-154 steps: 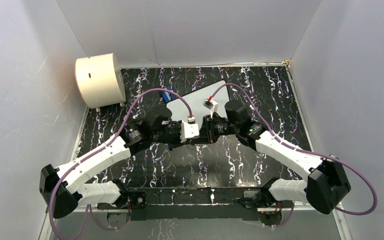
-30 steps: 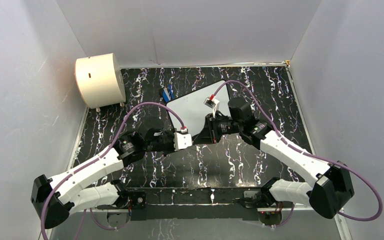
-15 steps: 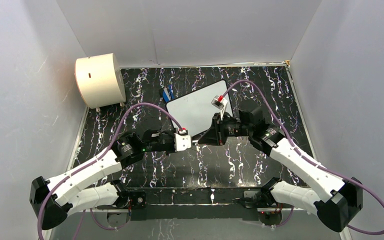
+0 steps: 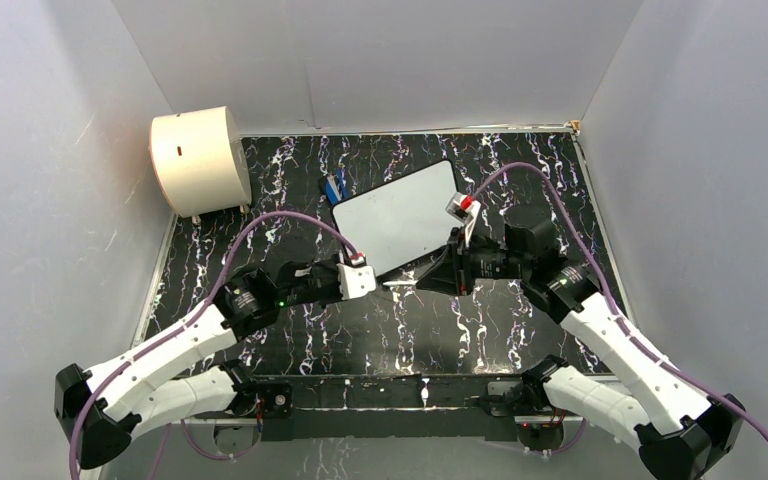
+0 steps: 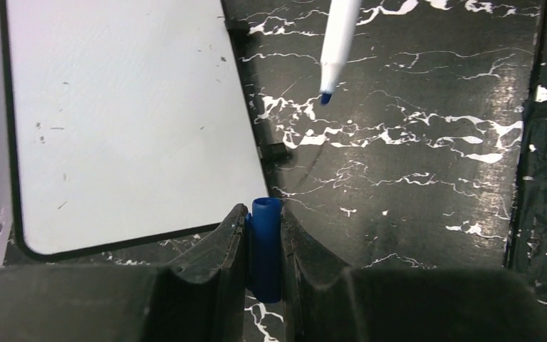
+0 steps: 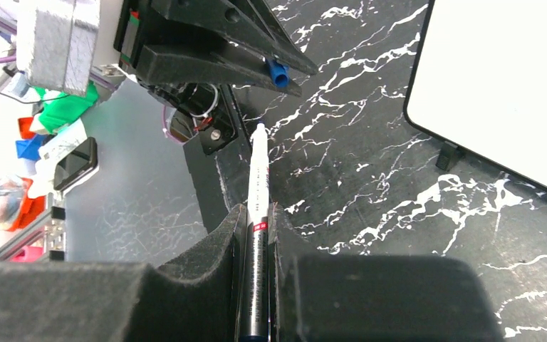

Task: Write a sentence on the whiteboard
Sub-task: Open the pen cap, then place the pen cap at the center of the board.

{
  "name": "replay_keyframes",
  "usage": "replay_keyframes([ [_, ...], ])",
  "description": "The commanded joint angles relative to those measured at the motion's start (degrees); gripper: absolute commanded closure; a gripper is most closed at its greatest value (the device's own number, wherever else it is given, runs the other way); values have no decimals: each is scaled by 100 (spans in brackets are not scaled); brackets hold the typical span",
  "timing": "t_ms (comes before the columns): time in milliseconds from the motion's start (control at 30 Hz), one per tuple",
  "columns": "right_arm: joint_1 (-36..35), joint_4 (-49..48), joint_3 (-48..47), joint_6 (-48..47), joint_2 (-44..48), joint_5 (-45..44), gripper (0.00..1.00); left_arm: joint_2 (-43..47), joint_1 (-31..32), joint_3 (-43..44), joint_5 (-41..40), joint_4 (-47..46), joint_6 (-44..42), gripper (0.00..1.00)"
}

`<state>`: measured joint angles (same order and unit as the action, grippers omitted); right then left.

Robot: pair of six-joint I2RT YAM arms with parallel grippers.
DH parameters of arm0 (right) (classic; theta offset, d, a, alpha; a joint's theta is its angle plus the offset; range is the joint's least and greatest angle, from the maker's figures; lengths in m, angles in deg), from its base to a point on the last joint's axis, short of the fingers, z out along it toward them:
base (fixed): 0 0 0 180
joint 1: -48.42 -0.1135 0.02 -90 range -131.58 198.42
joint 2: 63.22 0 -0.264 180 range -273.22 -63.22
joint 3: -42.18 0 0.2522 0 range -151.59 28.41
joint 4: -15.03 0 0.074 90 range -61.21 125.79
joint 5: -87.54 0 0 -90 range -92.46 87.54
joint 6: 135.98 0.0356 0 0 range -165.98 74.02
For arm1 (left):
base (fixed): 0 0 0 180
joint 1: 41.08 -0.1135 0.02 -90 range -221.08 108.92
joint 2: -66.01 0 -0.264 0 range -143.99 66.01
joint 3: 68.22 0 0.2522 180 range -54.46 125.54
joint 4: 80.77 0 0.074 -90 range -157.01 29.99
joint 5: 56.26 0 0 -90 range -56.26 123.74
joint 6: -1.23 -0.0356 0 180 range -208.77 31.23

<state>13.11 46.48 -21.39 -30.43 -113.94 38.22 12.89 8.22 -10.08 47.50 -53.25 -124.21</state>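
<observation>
- Both arms reach forward and bend inward, the left gripper and right gripper facing each other well above the counter.
- The left gripper pinches a blue cap; the right clamps the uncapped marker.
- The whiteboard lies flat just beyond both.

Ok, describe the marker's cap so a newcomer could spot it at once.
Find the whiteboard on the black marbled table, then the left gripper just off its near edge. The cap is the short blue tube pinched between those black fingers; the marker pen in the right gripper is long, white towards its blue tip.
</observation>
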Motion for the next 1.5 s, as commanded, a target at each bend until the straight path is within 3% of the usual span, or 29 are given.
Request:
replay_keyframes([
  [0, 63, 133, -46, -317, 276, -197, 100, 279, -53, -96, -374, -34, -22, 100],
  [300, 63, -39, 279, -423, 883, -1754, 100, -89, -222, 145, -1765, -384, 801, 100],
  [533, 67, -334, 717, -527, 1725, -2888, 100, -475, -496, 383, -2695, -423, 2166, 100],
  [1000, 61, -268, 973, -774, 2282, -3724, 100, -1431, -1991, 406, -2619, 242, 4979, 100],
  [1133, 68, -326, 1046, -774, 2402, -3776, 100, -1879, -2424, 414, -2290, 406, 5238, 100],
  [1467, 64, -332, 1069, -747, 2522, -3656, 100, -2897, -2731, 550, -2211, 555, 5326, 100],
])
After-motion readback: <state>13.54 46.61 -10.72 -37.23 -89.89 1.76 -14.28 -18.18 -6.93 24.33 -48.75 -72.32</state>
